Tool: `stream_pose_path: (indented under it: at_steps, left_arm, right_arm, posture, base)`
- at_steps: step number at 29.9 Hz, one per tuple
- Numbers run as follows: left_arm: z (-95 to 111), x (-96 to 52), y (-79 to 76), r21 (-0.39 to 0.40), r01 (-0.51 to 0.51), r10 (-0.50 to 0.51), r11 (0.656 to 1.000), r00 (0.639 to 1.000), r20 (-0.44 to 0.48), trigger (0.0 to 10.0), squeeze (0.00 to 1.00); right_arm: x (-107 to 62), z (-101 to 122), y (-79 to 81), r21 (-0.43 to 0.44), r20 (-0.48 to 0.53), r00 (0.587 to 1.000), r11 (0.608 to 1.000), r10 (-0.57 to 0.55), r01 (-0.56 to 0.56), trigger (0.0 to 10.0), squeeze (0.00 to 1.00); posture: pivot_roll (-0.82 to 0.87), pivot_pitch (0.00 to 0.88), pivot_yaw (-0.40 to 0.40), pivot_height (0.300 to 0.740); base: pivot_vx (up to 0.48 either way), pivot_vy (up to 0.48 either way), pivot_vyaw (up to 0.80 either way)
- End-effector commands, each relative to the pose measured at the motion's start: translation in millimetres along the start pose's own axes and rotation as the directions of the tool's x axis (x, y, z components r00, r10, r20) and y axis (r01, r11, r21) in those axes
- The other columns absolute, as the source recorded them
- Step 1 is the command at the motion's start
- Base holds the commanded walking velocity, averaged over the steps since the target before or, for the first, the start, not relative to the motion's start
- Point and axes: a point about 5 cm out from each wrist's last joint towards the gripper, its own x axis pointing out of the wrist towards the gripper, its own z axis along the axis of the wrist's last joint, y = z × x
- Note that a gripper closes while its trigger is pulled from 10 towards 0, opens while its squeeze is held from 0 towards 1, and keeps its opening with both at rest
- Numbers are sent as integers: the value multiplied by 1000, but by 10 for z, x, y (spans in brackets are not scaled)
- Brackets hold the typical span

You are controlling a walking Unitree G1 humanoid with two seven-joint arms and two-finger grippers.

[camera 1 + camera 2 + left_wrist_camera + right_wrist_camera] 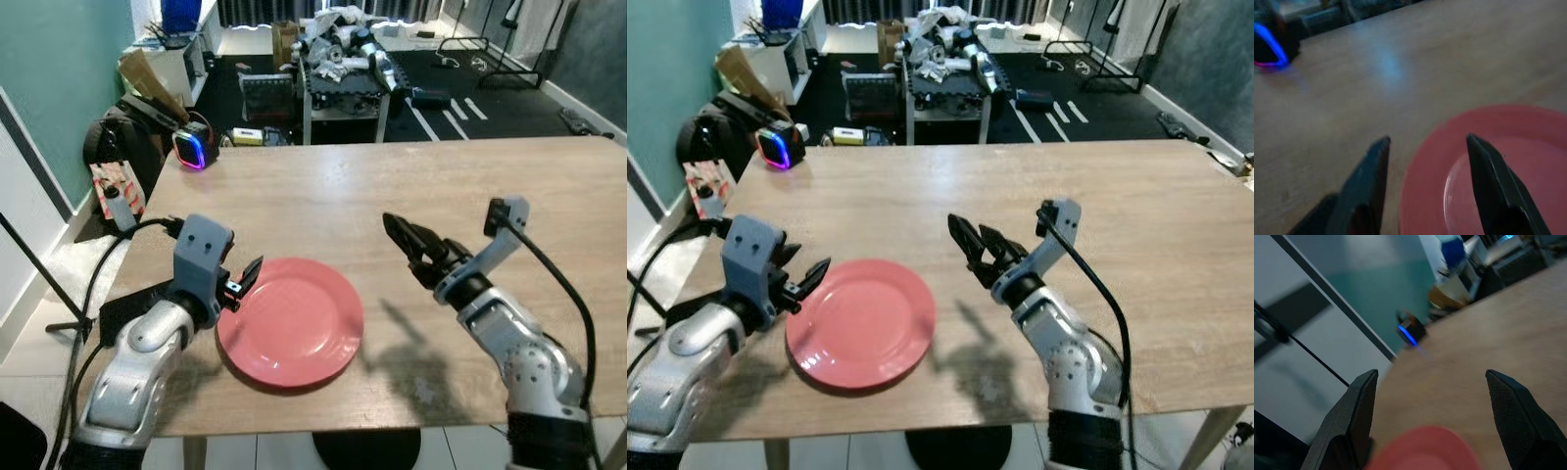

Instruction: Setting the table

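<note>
Left wrist view crops the red plate (1498,166) (blurred) beside the left claw (1425,147), fingers apart; right claw (1432,382) apart too.

my two arms are silver, rounded metal segments. each wrist carries a blue-grey boxy camera mount with a black cable looping back. my left gripper (245,279) and right gripper (404,238) end in long black pointed fingers.

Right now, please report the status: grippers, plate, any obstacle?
Left gripper open at the red plate rim. Right gripper open, above the table, empty. Plate flat near the front edge. Nothing in the way.
</note>
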Motion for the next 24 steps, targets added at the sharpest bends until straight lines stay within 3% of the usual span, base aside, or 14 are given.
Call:
stream_pose_path:
  at_steps: [1, 4, 6, 9, 11, 19, 22, 24]
  left_arm:
    - [-166, 74, -25, 5, 5, -5, 1000, 998, -69, 10000, 0]
    - [-242, 130, -42, -17, 23, -24, 1000, 995, -101, 10000, 0]
    - [-329, 217, -139, 8, 123, -122, 992, 985, -123, 10000, 0]
    - [-330, 231, -174, 22, 159, -155, 987, 980, -122, 10000, 0]
    - [-334, 240, -282, 45, 256, -248, 966, 960, -128, 10000, 0]
    - [-435, 206, -439, -24, 329, -329, 944, 931, -161, 10000, 0]
    - [-519, 193, -575, -121, 383, -400, 916, 898, -185, 10000, 0]
    - [-533, 190, -601, -132, 397, -417, 908, 889, -189, 10000, 0]
  right_arm:
    - [-21, 43, 57, 24, 47, 998, 999, 40, -41, 10000, 0]
    - [-20, 55, 106, 31, 66, 996, 997, 64, -66, 10000, 0]
    - [-44, 82, 141, 29, 83, 994, 997, 74, -77, 10000, 0]
    - [-55, 90, 144, 30, 87, 993, 997, 74, -77, 10000, 0]
    - [-85, 97, 139, 32, 96, 993, 997, 65, -68, 10000, 0]
    - [-90, 91, 135, 35, 96, 994, 997, 60, -63, 10000, 0]
    - [-79, 83, 142, 34, 91, 994, 997, 63, -67, 10000, 0]
    - [-80, 83, 143, 34, 90, 994, 997, 64, -67, 10000, 0]
  posture:
    - [3, 0, 82, 740]
    - [-9, 0, 85, 740]
    - [-24, 8, 89, 740]
    - [-29, 11, 91, 740]
    - [-32, 19, 96, 740]
    - [-31, 22, 96, 740]
    - [-31, 21, 95, 740]
    - [-31, 21, 95, 740]
  base:
    - [0, 0, 0]
    - [0, 0, 0]
    - [0, 0, 0]
    - [0, 0, 0]
    - [0, 0, 0]
    - [0, 0, 0]
    - [0, 0, 0]
    - [0, 0, 0]
